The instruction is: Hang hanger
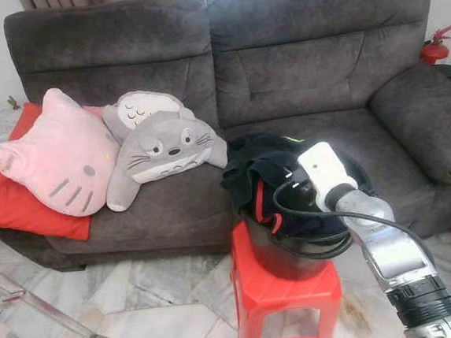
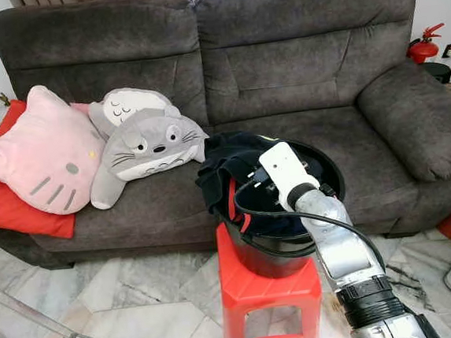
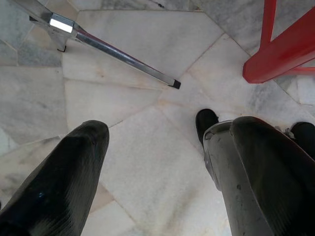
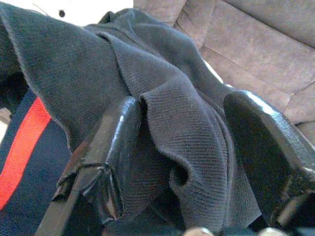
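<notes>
From the left eye view, we see our right arm reaching into a black bucket [image 1: 296, 254] on a red stool [image 1: 284, 298] at the front edge of the grey sofa [image 1: 312, 74]; dark clothes [image 1: 260, 162] spill over the bucket's rim. Two plush cushions [image 1: 113, 151] lie on the sofa's left end.

In the left wrist view, our left hand [image 3: 162, 167] hangs over the marble floor [image 3: 147, 98], fingers spread, holding nothing.

In the right wrist view, our right hand [image 4: 184, 147] has its fingers wide around a fold of dark knit garment [image 4: 162, 98]. We cannot make out a hanger.
</notes>
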### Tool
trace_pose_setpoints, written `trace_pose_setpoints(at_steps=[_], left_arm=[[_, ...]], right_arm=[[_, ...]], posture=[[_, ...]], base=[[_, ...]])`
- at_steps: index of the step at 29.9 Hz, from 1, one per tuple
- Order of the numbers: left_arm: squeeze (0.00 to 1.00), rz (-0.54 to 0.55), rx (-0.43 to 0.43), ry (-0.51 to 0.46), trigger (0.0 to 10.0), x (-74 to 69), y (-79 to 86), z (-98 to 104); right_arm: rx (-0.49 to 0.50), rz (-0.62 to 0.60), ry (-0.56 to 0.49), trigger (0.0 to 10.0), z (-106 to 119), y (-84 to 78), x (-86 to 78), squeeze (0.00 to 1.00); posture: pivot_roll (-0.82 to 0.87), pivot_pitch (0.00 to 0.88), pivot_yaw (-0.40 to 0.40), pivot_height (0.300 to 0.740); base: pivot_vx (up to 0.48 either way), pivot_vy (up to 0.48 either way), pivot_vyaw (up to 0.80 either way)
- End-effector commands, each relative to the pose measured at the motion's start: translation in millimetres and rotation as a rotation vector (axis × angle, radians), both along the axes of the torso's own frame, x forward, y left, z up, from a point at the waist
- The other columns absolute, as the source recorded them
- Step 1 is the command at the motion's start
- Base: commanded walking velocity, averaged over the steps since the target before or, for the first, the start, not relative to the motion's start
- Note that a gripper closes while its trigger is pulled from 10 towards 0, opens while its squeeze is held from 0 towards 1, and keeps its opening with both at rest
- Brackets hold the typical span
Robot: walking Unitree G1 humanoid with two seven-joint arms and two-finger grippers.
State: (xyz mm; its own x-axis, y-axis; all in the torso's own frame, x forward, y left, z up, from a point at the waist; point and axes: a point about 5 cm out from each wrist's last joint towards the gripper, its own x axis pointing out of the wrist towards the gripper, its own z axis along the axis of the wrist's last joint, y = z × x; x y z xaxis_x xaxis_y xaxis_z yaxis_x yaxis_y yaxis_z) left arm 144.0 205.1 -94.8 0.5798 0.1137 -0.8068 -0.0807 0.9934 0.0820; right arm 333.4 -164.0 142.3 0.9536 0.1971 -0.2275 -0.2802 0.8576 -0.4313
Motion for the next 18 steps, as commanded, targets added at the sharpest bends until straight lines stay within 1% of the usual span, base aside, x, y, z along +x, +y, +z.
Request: trace_pose_setpoints(at_steps=[1,2,3,7,18], left_arm=[[0.00,0.011,-0.006,0.008,10.0,-1.2,1.2,-0.5],[0.00,0.011,-0.006,0.008,10.0,-1.2,1.2,-0.5],[0.00,0.011,-0.010,0.007,10.0,-1.4,1.1,-0.6],[0.00,0.009,-0.012,0.007,10.0,-1.6,1.5,-0.5],[0.00,0.005,-0.013,0.004,10.0,-0.6,1.4,-0.1]], right_arm=[[-0.027,-0.022,-0.014,10.0,6.0,-1.1,4.6,0.00],[-0.027,-0.022,-0.014,10.0,6.0,-1.1,4.6,0.00],[-0.036,-0.070,-0.045,10.0,10.3,-6.9,6.6,0.00],[-0.029,-0.106,-0.081,10.0,15.2,-12.0,7.4,0.00],[-0.028,-0.118,-0.086,10.0,15.6,-12.5,7.3,0.00]], posture=[[-0.27,0.000,0.082,0.732],[-0.27,0.000,0.082,0.732],[-0.27,0.000,0.082,0.732],[-0.27,0.000,0.085,0.732],[-0.27,0.000,0.087,0.732]], base=[[0.000,0.000,0.00],[0.000,0.000,0.00],[0.000,0.000,0.00],[0.000,0.000,0.00],[0.000,0.000,0.00]])
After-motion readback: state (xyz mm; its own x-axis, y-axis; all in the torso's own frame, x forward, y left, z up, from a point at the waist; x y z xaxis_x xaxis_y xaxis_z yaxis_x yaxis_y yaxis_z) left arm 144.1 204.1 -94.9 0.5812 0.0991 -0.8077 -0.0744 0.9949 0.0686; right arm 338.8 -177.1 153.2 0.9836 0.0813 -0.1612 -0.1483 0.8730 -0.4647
